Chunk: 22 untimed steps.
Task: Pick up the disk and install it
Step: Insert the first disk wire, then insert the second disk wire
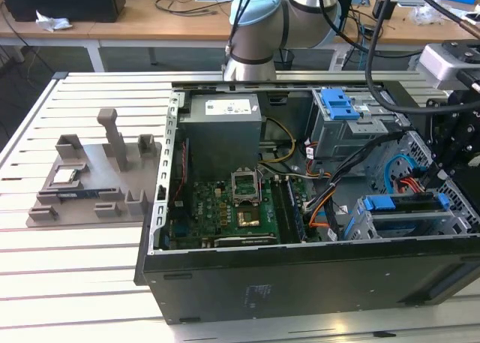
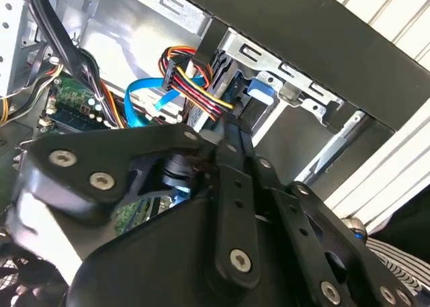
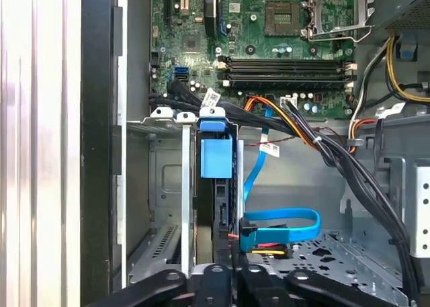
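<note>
- The open black desktop computer case (image 1: 300,283) lies on its side on the slatted white table (image 1: 75,283), so the green motherboard (image 1: 225,208) and the drive bays face upward and can be reached from above.
- The flat silver hard drive edged by a blue plastic carrier frame (image 3: 216,186) stands on edge in a slot of the grey metal drive cage (image 3: 168,186) at the case's front, its blue tab pointing toward the motherboard. In the exterior view the disk (image 1: 401,204) shows as a blue strip in the cage at that view's lower right.
- The black gripper (image 3: 228,277) sits directly over the rear edge of the disk, its linkage lined up with the slot; this suits pushing or guiding the drive along the cage rails.
- The fingertips are hidden behind the linkage; the pincer is nearly shut, but whether it is clenched on the carrier or still moving cannot be told.
- A flat blue data cable (image 3: 279,223) and a bundle of coloured power wires (image 2: 195,85) lie just beside the cage, close to the drive's connector end.
</note>
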{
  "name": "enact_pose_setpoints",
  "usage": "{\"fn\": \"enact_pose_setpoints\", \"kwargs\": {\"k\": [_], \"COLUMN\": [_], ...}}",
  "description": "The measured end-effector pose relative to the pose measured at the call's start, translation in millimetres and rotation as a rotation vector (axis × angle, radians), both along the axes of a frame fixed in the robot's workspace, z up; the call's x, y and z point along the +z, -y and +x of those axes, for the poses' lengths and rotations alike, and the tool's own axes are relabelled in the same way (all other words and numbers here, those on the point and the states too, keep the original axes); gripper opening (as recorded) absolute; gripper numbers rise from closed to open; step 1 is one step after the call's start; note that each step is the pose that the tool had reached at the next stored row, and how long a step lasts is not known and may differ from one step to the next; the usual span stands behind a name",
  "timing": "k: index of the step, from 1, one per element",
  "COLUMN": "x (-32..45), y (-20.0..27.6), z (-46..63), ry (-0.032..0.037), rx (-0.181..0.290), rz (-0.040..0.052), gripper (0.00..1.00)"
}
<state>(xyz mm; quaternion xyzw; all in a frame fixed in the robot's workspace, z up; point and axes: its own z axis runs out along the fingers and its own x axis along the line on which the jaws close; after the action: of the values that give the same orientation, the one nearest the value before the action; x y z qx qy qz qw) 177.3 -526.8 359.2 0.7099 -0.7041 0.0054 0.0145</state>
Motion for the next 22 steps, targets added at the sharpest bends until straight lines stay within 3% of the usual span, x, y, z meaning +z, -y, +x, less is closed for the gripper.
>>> {"fn": "enact_pose_setpoints", "kwargs": {"k": [1,10,13,16,22], "x": [1.3,19.1,32.3,38.4,39.4], "y": [-0.1,-0.5,-0.5,-0.5,-0.5], "z": [0.0,0.0,0.0,0.0,0.0], "ry": [0.0000,0.0000,0.0000,0.0000,0.0000], "rx": [0.000,0.000,0.000,0.000,0.000], "rz": [0.0000,-0.0001,0.0001,-0.0001,0.0004], "gripper": [0.11,0.11,0.11,0.11,0.11]}}
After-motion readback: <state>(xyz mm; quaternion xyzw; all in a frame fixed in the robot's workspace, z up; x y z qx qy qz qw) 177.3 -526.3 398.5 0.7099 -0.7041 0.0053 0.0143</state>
